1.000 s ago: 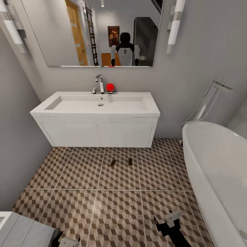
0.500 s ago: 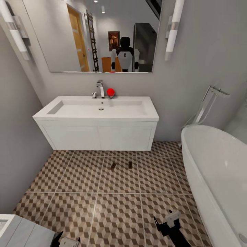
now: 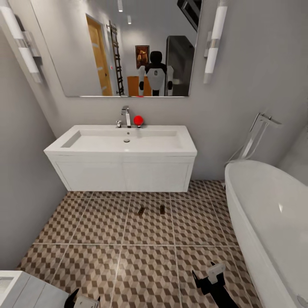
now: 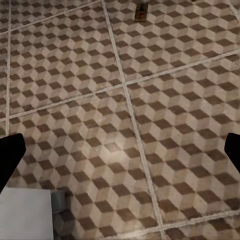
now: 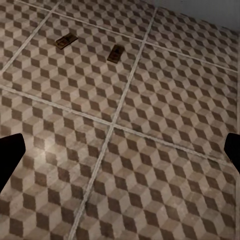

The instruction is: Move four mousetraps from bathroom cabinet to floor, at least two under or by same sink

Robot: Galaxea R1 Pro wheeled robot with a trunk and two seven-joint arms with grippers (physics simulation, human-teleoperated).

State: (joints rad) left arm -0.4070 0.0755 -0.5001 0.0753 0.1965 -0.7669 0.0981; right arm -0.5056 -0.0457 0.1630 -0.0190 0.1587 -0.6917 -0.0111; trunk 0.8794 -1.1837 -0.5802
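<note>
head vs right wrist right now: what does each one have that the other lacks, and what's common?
Head view alone: the sink on its white vanity, the mirror with the robot's reflection, the bathtub, and the right gripper seen from outside.

Right wrist view alone: a close look down at the tiles between its own dark fingertips, spread wide with nothing between them.

Shared: the bathroom floor and two mousetraps, lying apart on the same tile in front of the vanity.
</note>
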